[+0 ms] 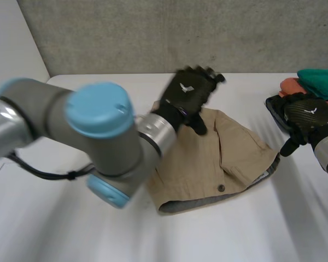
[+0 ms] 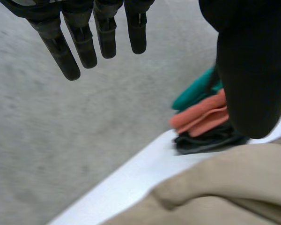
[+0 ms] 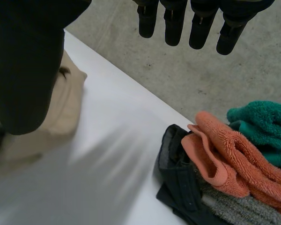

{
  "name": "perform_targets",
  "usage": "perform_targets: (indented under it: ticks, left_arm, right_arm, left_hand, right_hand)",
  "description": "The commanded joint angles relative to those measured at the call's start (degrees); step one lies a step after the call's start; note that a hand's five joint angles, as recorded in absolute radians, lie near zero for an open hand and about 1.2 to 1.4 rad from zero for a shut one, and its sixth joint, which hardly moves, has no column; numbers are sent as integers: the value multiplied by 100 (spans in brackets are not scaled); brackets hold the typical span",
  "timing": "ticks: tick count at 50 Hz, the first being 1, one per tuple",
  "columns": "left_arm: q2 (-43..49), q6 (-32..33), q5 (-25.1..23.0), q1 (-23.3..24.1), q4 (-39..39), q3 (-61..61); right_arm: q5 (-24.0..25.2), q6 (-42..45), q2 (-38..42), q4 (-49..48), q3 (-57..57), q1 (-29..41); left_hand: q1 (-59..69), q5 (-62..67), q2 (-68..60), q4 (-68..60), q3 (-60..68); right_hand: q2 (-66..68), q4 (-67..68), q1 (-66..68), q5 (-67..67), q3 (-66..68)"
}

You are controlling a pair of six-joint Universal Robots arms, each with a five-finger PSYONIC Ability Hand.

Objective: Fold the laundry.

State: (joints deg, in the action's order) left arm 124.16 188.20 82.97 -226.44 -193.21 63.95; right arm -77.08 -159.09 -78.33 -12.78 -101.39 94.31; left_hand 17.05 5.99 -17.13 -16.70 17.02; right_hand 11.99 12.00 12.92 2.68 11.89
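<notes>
A tan garment (image 1: 218,158) with a button lies folded in the middle of the white table (image 1: 71,229); its grey lining shows along the near edge. My left hand (image 1: 187,94) hovers above the garment's far left part, fingers (image 2: 79,42) straight and spread, holding nothing. In the left wrist view the tan garment (image 2: 215,192) lies below the palm. My right hand (image 1: 307,115) is to the right of the garment, beside the stacked laundry, open and empty, with straight fingers (image 3: 201,23).
A pile of folded laundry sits at the table's right edge: a teal towel (image 1: 321,79) and an orange towel (image 3: 225,154) on top of a dark garment (image 3: 178,183). A grey wall (image 1: 164,33) stands behind the table.
</notes>
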Motion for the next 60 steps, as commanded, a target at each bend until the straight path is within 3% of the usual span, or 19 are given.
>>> perform_targets:
  ticks: [1,5,10,15,21,23,25,27,28,29,31,36,39,51,57,60]
  left_arm:
    - [-578,340,-79,-822,47,426]
    - [-139,621,-210,-1244,204,294]
    - [907,1491,-842,-1868,644,-365]
    - [1557,2185,-1361,-1965,847,-769]
    - [2014,2318,-1634,-1896,846,-1024]
    - [2129,2336,-1731,-1834,847,-1077]
    - [2226,2336,-1924,-1685,855,-1147]
    - [2253,2344,-1977,-1632,855,-1148]
    - [2235,2327,-1951,-1579,847,-1148]
    - [2218,2327,-1907,-1561,847,-1156]
    - [2191,2327,-1741,-1552,838,-1156]
    - [1421,2310,-329,-1430,724,-999]
    - [762,2257,157,-1386,706,-588]
    - [-1614,1414,299,-709,390,1962]
    - [-1282,939,536,-191,-365,2447]
    - [-754,912,756,-15,-638,2290]
  right_arm:
    - [79,-184,-288,1206,339,8]
    - [158,-131,-332,2015,427,26]
    - [167,-105,-306,1955,243,52]
    - [167,-78,-192,1438,-161,114]
    - [61,238,352,330,-627,263]
    - [53,317,493,145,-662,272]
    - [26,405,608,-83,-654,298]
    - [0,431,643,-198,-619,316]
    - [-35,449,643,-320,-558,316]
    - [-44,458,635,-391,-514,316]
    - [-53,501,617,-645,-356,334]
    - [-53,581,634,-1015,320,474]
    - [-70,564,818,-1042,1065,658]
    - [96,186,2672,-1323,3933,1265]
    - [499,-140,3577,-1867,4303,1283]
    - [545,-131,3807,-1991,4330,1274]
  left_hand:
    - [-213,-107,220,178,-209]
    - [-230,-124,237,194,-226]
    - [-230,-124,237,194,-226]
    - [-280,-174,287,245,-276]
    - [-297,-191,305,262,-294]
    - [-96,10,104,61,-93]
    - [892,998,-885,-928,896]
    - [2720,2826,-2713,-2755,2724]
    - [5795,5901,-5788,-5830,5799]
    - [6290,6396,-6282,-6325,6293]
    - [6295,6401,-6287,-6330,6298]
    - [6295,6401,-6287,-6330,6298]
    - [6295,6401,-6287,-6330,6298]
    - [6295,6401,-6287,-6330,6298]
    - [6295,6401,-6287,-6330,6298]
    - [6295,6401,-6287,-6330,6298]
  right_hand:
    - [-199,-200,-292,-268,-189]
    - [-199,-200,-292,-268,-189]
    - [-199,-200,-292,-268,-189]
    - [-199,-200,-292,-268,-189]
    - [-175,-176,-268,-244,-165]
    - [395,393,302,326,405]
    - [2425,2424,2332,2356,2435]
    - [4792,4791,4699,4723,4802]
    - [6781,6780,6688,6712,6791]
    - [6801,6800,6708,6732,6811]
    - [6801,6800,6708,6732,6811]
    - [6801,6800,6708,6732,6811]
    - [6801,6800,6708,6732,6811]
    - [6801,6800,6708,6732,6811]
    - [6801,6800,6708,6732,6811]
    - [4396,4394,4303,4327,4406]
